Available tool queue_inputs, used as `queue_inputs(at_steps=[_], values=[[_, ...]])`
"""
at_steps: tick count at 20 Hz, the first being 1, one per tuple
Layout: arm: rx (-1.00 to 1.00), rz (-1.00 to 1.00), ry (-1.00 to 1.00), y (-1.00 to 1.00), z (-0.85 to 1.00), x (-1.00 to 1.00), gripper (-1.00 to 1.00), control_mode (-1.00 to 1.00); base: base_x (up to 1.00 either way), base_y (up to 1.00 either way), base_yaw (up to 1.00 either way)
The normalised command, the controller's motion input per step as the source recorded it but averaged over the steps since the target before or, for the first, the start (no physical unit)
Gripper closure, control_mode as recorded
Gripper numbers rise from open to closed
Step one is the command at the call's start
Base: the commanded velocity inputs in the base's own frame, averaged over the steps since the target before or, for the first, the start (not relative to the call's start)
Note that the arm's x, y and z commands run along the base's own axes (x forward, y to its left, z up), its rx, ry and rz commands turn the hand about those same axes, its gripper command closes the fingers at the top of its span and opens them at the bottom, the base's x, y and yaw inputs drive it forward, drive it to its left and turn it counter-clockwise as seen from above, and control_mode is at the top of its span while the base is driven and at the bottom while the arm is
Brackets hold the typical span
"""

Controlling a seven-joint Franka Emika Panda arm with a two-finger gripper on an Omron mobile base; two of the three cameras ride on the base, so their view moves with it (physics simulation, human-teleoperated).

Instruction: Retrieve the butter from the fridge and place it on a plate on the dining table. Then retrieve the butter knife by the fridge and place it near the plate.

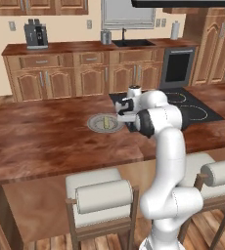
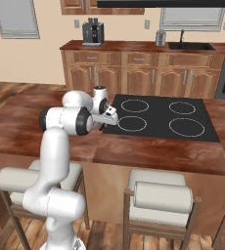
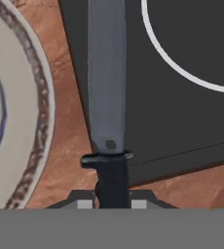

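Claw clamped on the black-handled grey-bladed butter knife, above the reddish-brown wooden counter just beside the round grey plate bearing pale yellow butter; last step: lower, release

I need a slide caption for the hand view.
Butter knife lying over the cooktop edge, beside the plate.

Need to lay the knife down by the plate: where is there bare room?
Bare wood runs as a strip between the plate rim and the black cooktop edge, under the butter knife in the hand. More bare dining table lies left of and in front of the plate. The plate itself holds the butter.
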Motion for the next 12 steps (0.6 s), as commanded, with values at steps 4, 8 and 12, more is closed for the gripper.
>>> queue_inputs(at_steps=[4, 8, 12], values=[[0.00, 0.00, -0.06, 0.00, -0.29, 0.18, 1.00, -1.00, 0.00, 0.00, 0.00], [0.03, 0.00, -0.07, 0.00, -0.27, 0.09, 1.00, -1.00, 0.00, 0.00, 0.00], [0.03, 0.00, -0.05, 0.00, -0.27, 0.07, 1.00, -1.00, 0.00, 0.00, 0.00]])
